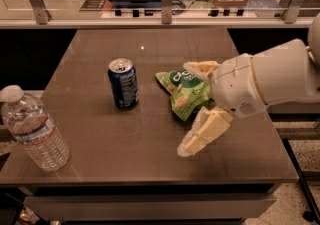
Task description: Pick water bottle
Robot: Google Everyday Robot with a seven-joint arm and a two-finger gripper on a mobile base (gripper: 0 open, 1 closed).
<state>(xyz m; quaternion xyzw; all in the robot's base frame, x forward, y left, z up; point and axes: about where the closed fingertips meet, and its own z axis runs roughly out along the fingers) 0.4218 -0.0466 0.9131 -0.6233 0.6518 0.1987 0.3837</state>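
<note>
Extending in from the right edge of the frame, the white arm (pixel 280 76) lies roughly level above the brown table (pixel 150 144). The gripper (pixel 184 108) sits at centre right, its two fingers spread wide, tips pointing left. One finger (pixel 202 68) is above the green snack bag (pixel 181 91), the other (pixel 204 133) below it. Nothing is held. The water bottle (pixel 32 129) stands upright at the lower left table corner, well apart from the gripper. A blue soda can (pixel 123 83) stands between them.
</note>
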